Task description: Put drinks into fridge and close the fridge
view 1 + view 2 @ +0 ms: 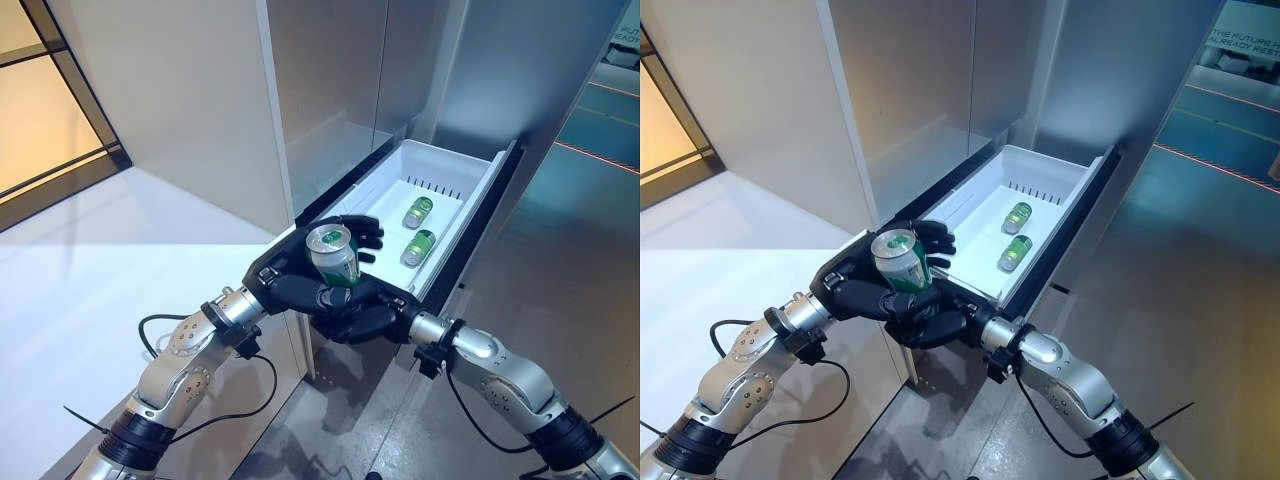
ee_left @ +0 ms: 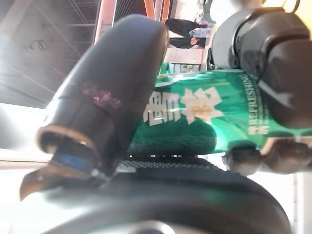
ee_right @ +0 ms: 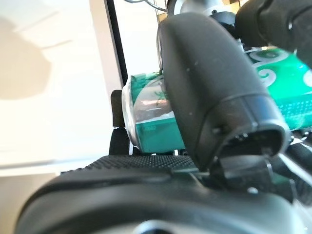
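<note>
A green can (image 1: 332, 255) stands upright between both hands, just in front of the near end of the open white fridge drawer (image 1: 482, 188). My left hand (image 1: 283, 282) wraps round it from the left, with fingers curled over its far side. My right hand (image 1: 365, 316) cups it from below and the right, fingers curled. In the left wrist view the can (image 2: 204, 122) lies past the thumb (image 2: 112, 87). In the right wrist view the thumb (image 3: 214, 87) lies across the can (image 3: 151, 129). Green cans (image 1: 418, 230) lie in the drawer.
The fridge's grey door fronts (image 1: 330, 90) rise above the drawer. A white counter (image 1: 100, 250) runs along the left. Grey floor (image 1: 560, 280) lies to the right of the drawer.
</note>
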You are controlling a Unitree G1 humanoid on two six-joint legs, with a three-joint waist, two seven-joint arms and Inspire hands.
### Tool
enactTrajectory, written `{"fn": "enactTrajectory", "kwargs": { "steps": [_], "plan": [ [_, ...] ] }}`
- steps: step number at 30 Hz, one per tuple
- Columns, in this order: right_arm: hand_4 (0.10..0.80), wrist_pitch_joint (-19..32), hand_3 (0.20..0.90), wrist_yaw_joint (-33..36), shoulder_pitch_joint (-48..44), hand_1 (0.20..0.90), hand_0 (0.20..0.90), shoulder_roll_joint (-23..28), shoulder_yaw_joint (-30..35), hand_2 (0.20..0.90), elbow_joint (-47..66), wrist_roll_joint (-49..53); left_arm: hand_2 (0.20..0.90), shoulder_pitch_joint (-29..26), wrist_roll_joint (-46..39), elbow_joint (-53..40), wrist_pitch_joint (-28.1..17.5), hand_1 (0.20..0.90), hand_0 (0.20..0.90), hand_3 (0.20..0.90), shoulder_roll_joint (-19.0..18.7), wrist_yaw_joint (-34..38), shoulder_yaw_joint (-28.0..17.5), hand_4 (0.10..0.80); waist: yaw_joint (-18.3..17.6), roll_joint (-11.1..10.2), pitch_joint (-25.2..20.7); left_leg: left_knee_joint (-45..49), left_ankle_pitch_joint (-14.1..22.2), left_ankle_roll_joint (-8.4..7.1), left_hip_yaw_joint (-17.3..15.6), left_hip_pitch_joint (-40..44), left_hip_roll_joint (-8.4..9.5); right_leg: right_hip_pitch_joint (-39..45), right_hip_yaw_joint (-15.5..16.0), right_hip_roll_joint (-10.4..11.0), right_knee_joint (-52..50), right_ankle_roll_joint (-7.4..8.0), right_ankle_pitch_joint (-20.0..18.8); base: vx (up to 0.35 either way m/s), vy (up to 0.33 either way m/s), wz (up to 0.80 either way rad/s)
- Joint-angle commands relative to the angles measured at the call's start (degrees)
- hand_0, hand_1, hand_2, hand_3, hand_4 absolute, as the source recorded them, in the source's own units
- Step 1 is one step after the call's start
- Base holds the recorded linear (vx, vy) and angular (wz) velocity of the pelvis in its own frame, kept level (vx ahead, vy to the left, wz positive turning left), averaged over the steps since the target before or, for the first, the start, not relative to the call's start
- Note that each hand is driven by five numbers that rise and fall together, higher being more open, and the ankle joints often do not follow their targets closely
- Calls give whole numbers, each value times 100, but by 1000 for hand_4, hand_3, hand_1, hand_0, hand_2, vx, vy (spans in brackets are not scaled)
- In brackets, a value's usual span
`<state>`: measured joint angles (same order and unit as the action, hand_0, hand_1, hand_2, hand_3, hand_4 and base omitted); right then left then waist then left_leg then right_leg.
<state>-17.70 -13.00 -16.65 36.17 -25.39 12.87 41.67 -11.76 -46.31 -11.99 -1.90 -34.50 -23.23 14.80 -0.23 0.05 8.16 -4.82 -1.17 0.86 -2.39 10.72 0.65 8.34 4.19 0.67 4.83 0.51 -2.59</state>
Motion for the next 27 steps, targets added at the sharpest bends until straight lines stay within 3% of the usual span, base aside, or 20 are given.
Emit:
{"fn": "enactTrajectory", "kwargs": {
  "steps": [1, 7, 15, 22, 25, 26, 27],
  "plan": [
    [100, 381, 200, 576, -1398, 300, 300, -157, 1022, 300, 121, 162, 900, -1090, 99, -578, -1464, 900, 900, 900, -55, 151, -187, 800, 20, -196, -434, 99, 253, 89, 34, -28, 203, 17, 47, -17, -334, 165, 260, 0, 0, 0],
    [100, 348, 200, 735, -1819, 300, 300, 94, 1224, 300, -265, -396, 900, -1232, 316, -548, -2097, 900, 900, 900, -74, 734, -490, 800, 68, -254, -458, 95, 265, 86, 105, -22, 210, 41, 75, -28, -360, 141, 304, 3, -2, 1],
    [100, 600, 200, 1258, -2689, 300, 300, 421, 1271, 300, -1138, -1716, 900, -1478, 387, -284, -1916, 900, 900, 900, 145, 1138, -484, 800, 130, -312, -445, 116, 287, 76, 223, 3, 224, 77, 97, -41, -402, 112, 343, 24, -7, 2],
    [100, 685, 200, 1824, -3797, 300, 300, 1269, 1008, 300, -2726, -2348, 900, -1545, 14, 250, -199, 900, 900, 900, 145, 646, -79, 800, 280, -326, -407, 165, 306, 50, 315, 9, 222, 147, 197, -29, -389, 126, 352, 63, 8, 8],
    [100, 787, 200, 1906, -4180, 300, 300, 1529, 810, 300, -3448, -2240, 900, -1345, -287, 348, 532, 900, 900, 900, 189, 240, 174, 800, 388, -321, -356, 223, 304, 38, 381, -17, 231, 171, 266, -11, -384, 135, 334, 66, 9, 6],
    [100, 794, 200, 1905, -4197, 300, 300, 1530, 796, 300, -3461, -2236, 900, -1345, -287, 346, 535, 900, 900, 900, 192, 240, 168, 800, 384, -316, -353, 225, 304, 38, 383, -17, 231, 173, 268, -11, -384, 135, 334, 97, 20, 3],
    [100, 862, 200, 2008, -4393, 300, 300, 1650, 633, 300, -3894, -2168, 900, -1097, -458, 372, 995, 900, 900, 900, 246, -47, 351, 800, 490, -313, -311, 262, 295, 33, 446, -46, 240, 181, 322, 4, -383, 135, 320, 97, 19, 7]
  ]
}}
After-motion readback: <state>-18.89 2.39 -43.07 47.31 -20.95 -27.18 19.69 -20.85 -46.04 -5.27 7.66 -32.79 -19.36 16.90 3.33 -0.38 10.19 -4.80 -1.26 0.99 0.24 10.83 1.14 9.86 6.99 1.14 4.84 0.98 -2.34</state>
